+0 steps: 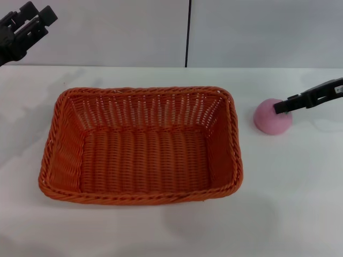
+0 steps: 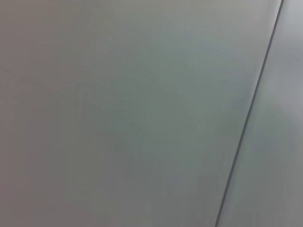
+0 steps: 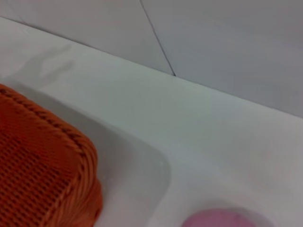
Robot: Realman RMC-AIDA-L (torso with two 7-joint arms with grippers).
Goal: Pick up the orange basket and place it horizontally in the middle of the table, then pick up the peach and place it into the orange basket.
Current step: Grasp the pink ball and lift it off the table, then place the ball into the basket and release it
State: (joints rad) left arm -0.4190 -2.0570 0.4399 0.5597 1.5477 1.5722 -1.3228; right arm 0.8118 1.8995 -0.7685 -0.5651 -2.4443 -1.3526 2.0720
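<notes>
The orange basket (image 1: pixel 142 145) lies lengthwise across the middle of the white table (image 1: pixel 289 203), open side up and with nothing in it. In the right wrist view one corner of the orange basket (image 3: pixel 42 175) shows. The pink peach (image 1: pixel 270 120) rests on the table to the basket's right, apart from it; the peach (image 3: pixel 222 218) also peeks in at the edge of the right wrist view. My right gripper (image 1: pixel 280 107) reaches in from the right and sits against the peach's top. My left gripper (image 1: pixel 31 21) hangs open and raised at the far left, well away from the basket.
A pale wall with a dark vertical seam (image 1: pixel 187 32) runs behind the table. The left wrist view shows only that wall and seam (image 2: pixel 246 127). Bare tabletop lies in front of the basket and around the peach.
</notes>
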